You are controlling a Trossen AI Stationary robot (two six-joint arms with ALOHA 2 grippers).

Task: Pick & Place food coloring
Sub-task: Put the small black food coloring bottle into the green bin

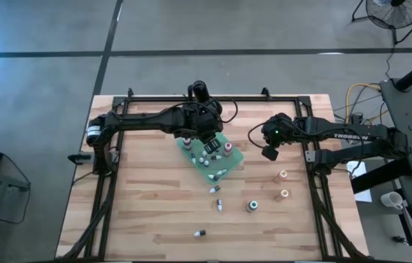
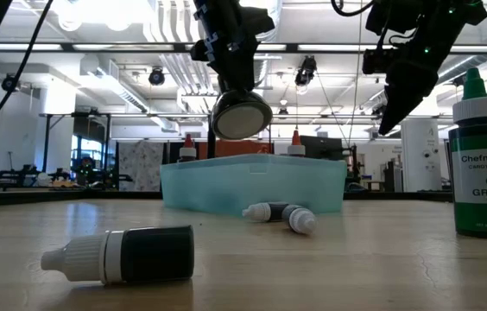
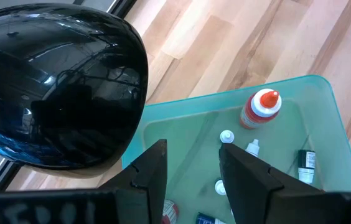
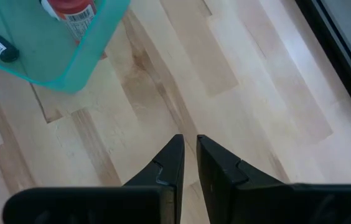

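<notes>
a: where's the left gripper (image 1: 204,142) right now?

b: upper centre of the high view, hanging over the far end of the teal tray (image 1: 229,166). its fingers (image 3: 154,171) stand partly apart with nothing between them, as far as the left wrist view shows.

a: and the right gripper (image 1: 269,152)?

b: right of centre, above bare surface (image 1: 147,212) just beside the tray's right edge. its fingers are closed together on nothing.

a: so where's the food coloring?

b: split. several bottles already sit in the tray, some upright, some lying down. loose ones remain on the surface: two orange bottles (image 1: 283,175) upright at right of centre, a green bottle (image 1: 252,206) below them, and a few small ones lying on their sides lower down, like the dark bottle (image 1: 199,233) near the bottom.

a: which arm is nearer the loose ones?

b: i'd say the right one for the orange pair; they stand just below it in the high view, upright, so the long axis points up at the camera. the lying bottles sit lower centre, between the arms.

a: how do they look?

b: tiny dropper bottles. in the low view the dark one lies with its white cap at the left of the frame, and the green one stands tall at the right edge.
</notes>
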